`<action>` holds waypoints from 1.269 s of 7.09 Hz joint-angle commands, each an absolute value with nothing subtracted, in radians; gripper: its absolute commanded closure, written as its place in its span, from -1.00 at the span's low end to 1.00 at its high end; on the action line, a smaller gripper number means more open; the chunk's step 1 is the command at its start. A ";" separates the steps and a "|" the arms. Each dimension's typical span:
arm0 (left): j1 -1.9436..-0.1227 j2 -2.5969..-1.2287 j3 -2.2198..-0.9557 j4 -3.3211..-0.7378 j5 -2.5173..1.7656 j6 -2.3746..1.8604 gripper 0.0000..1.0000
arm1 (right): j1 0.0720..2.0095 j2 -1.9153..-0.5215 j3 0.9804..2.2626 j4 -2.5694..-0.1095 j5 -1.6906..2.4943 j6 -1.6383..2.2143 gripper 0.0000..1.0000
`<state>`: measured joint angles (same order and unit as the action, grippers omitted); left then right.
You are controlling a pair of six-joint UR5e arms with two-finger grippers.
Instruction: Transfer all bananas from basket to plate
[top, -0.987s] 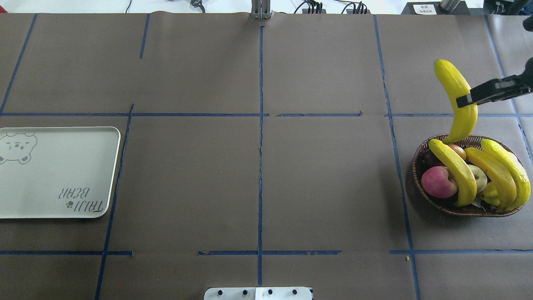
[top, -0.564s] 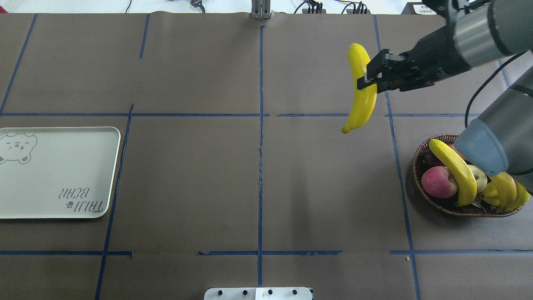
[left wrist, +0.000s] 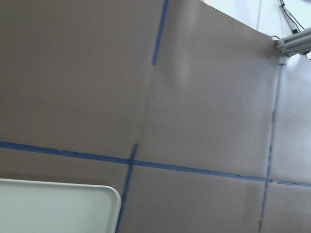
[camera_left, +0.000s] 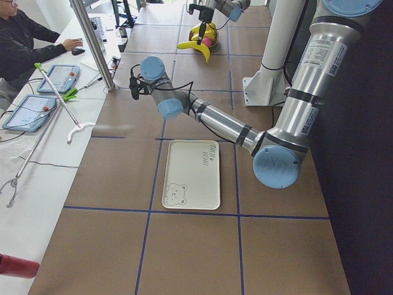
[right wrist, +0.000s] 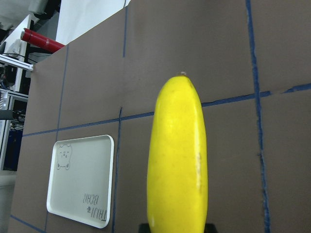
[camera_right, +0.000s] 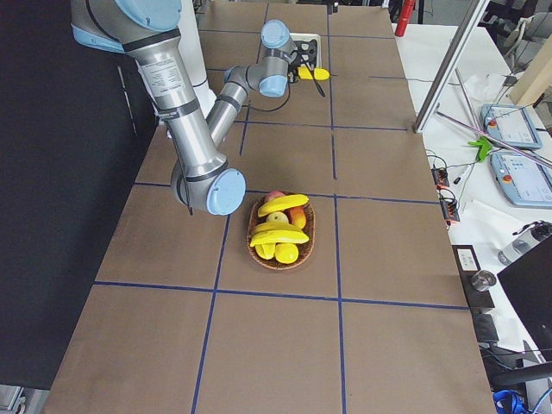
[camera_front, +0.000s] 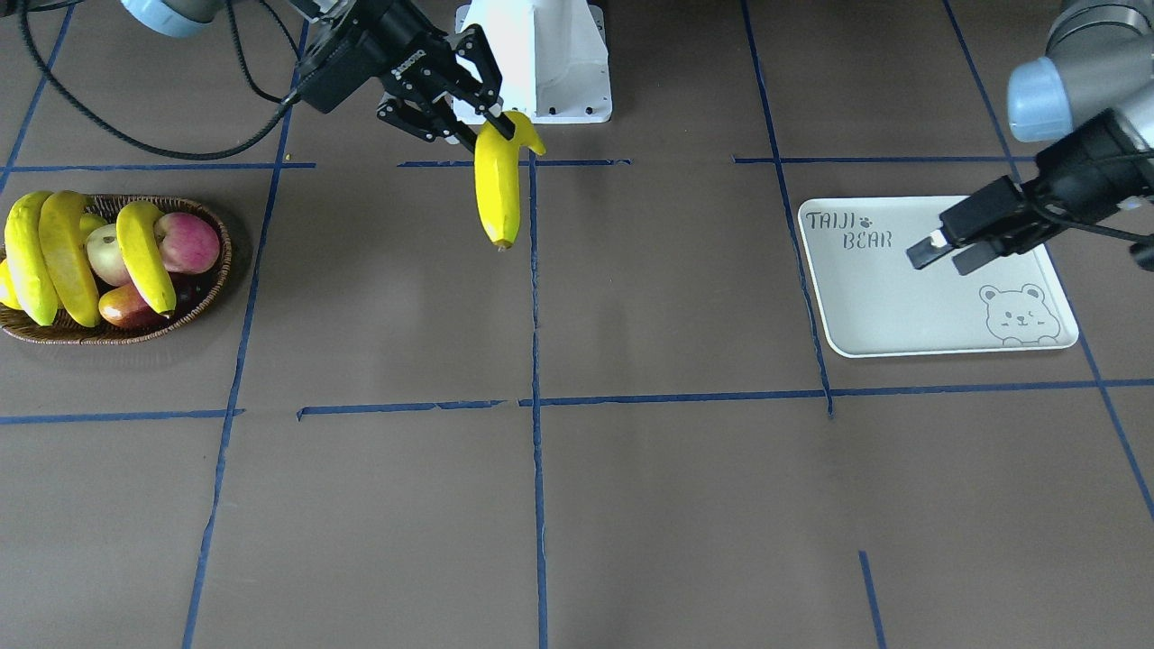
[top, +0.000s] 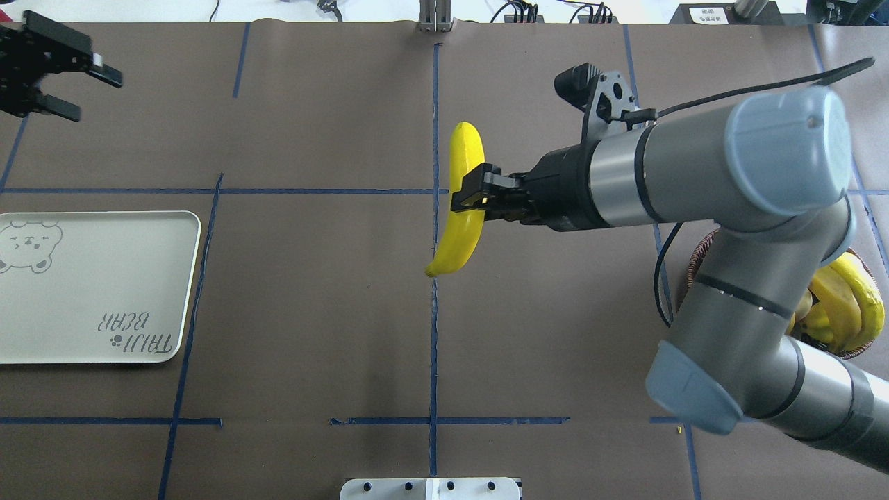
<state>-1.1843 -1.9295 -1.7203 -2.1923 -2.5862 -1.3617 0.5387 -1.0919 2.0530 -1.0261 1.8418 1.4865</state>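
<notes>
Banana [top: 467, 156], clamped in the right gripper [top: 464, 201], points lengthwise along the centre tape line [top: 435, 104].

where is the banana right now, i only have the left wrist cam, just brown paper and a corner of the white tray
Observer: The right gripper holds one long curved bright yellow banana in the air, near the middle blue tape line.
Operator: how many in the basket
Observer: Three long yellow bananas lie in the brown woven wicker basket, among apples.
Operator: anything on the tray yet
Observer: No, the pale grey-white rectangular tray holds nothing.
</notes>
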 commanded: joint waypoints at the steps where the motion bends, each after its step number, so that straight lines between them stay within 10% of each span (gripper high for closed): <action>1: -1.035 -2.072 -1.741 -2.236 -2.531 -1.596 -0.98 | 0.413 -1.071 2.054 -1.000 1.709 1.490 0.98; 7: -0.698 -2.190 -1.815 -2.240 -2.272 -1.697 -0.98 | 0.396 -1.046 2.049 -0.999 1.707 1.486 0.98; 8: -0.695 -2.191 -1.815 -2.240 -2.269 -1.697 -0.73 | 0.396 -1.046 2.051 -1.000 1.707 1.486 0.98; 9: -0.695 -2.186 -1.815 -2.240 -2.270 -1.692 0.47 | 0.397 -1.046 2.054 -0.999 1.709 1.486 0.98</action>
<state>-0.7025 -2.1873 -1.8136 -2.2395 -2.2773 -1.6946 0.3964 -1.0463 2.0511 -0.9995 1.7076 1.4864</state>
